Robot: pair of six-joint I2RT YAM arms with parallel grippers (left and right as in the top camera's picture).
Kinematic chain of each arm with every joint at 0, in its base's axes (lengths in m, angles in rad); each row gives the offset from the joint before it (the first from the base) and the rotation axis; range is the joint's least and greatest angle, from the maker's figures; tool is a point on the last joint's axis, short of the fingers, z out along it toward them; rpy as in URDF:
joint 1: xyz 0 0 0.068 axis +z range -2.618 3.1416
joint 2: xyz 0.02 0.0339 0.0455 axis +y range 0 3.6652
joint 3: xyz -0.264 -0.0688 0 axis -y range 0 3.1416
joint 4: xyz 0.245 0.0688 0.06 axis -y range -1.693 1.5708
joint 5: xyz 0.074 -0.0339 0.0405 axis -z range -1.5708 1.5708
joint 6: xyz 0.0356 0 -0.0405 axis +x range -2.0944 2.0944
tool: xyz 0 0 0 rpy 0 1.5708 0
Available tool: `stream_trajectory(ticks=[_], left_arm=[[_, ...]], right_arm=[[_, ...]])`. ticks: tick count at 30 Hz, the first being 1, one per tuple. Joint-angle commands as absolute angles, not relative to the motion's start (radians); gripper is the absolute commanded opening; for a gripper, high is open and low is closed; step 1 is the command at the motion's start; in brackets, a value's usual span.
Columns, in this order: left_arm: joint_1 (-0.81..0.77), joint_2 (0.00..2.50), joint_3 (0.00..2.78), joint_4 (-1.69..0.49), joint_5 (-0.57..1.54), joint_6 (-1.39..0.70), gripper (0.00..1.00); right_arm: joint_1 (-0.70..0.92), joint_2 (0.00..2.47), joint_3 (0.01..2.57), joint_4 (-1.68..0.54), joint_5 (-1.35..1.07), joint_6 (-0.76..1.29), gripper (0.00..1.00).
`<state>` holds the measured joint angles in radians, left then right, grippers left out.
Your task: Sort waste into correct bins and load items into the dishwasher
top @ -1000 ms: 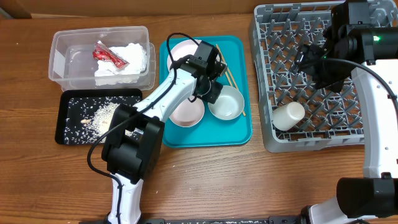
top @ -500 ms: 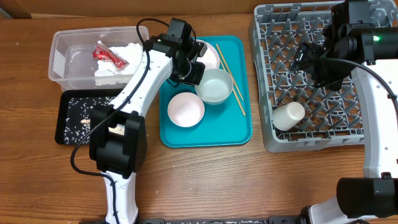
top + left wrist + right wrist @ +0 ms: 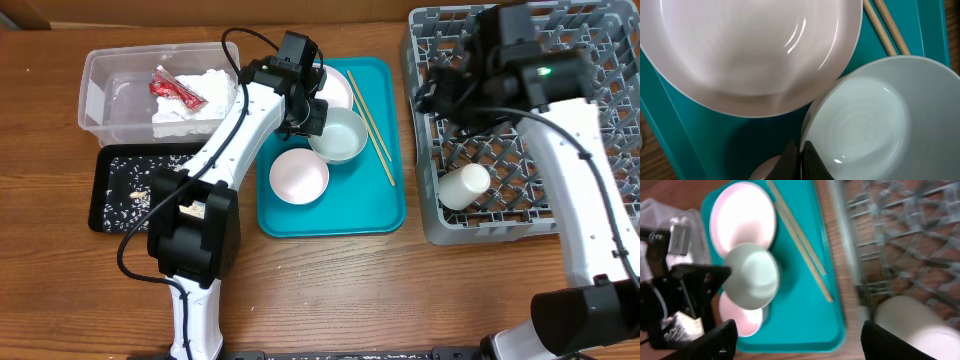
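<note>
The left arm stretches up over the tray (image 3: 385,205); the left hand (image 3: 801,152) pinches the rim of a pale bowl (image 3: 342,138) above it, overlapping the plate (image 3: 340,86). The right hand (image 3: 438,98) hangs spread wide over the rack (image 3: 560,228)'s left edge.

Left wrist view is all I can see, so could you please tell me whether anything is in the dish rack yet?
Observer: Yes, one small cup lies on its side in the grey dish rack.
Operator: Thank you. Where is the right gripper?
Observer: The right gripper hangs over the rack's left edge, jaws open, empty.
Operator: And the waste?
Observer: The red wrapper and napkin are in the clear tub.
</note>
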<state>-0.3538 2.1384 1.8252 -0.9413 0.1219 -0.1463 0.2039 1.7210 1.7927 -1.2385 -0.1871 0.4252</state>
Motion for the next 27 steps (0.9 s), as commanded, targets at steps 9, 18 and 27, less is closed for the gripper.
stream_trajectory(ticks=[9, 18, 27], left_arm=[[-0.376, 2.138, 1.824, -0.950, 0.150, -0.160, 0.10], [-0.392, 2.138, 1.820, -0.950, 0.150, -0.161, 0.29], [-0.369, 2.134, 1.886, -0.984, 0.150, -0.161, 0.62]], right_arm=[[0.289, 1.813, 1.698, -1.108, -0.257, 0.510, 0.80], [0.289, 1.827, 1.689, -1.103, -0.257, 0.510, 0.80], [0.317, 1.879, 1.689, -1.091, -0.256, 0.525, 0.79]])
